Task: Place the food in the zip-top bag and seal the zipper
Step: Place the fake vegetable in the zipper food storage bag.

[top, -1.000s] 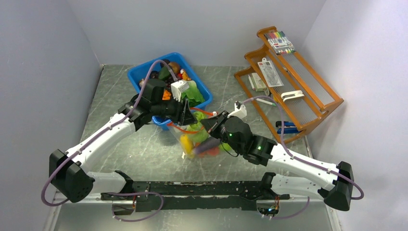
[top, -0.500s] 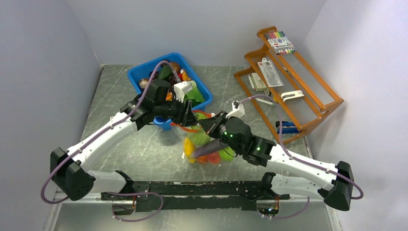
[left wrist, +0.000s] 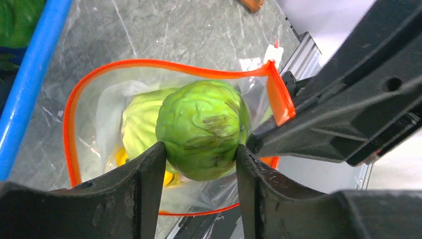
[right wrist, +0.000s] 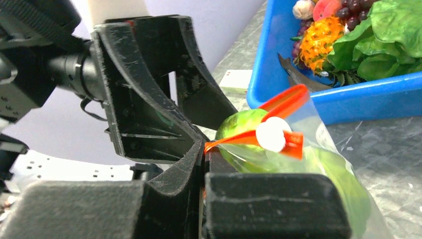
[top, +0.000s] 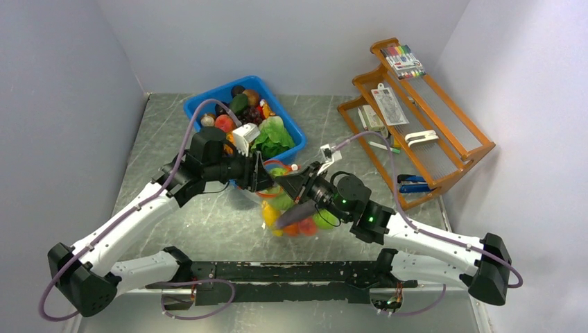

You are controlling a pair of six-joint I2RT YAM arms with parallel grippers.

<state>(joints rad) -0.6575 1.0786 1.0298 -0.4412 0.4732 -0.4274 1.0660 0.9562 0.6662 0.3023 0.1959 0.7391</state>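
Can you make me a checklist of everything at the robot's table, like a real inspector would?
Surface: grey marbled table.
Job's things: clear bag open, zipper not sealed; food inside; green ball over the mouth.
Clutter: blue bin of more toy food; wooden rack with markers.
Grippers: left gripper grips the green ball; right gripper pinches the zipper.
Cables: purple cables hang in loose loops; no snag seen.
Surroundings: plain grey walls; nothing else seen.
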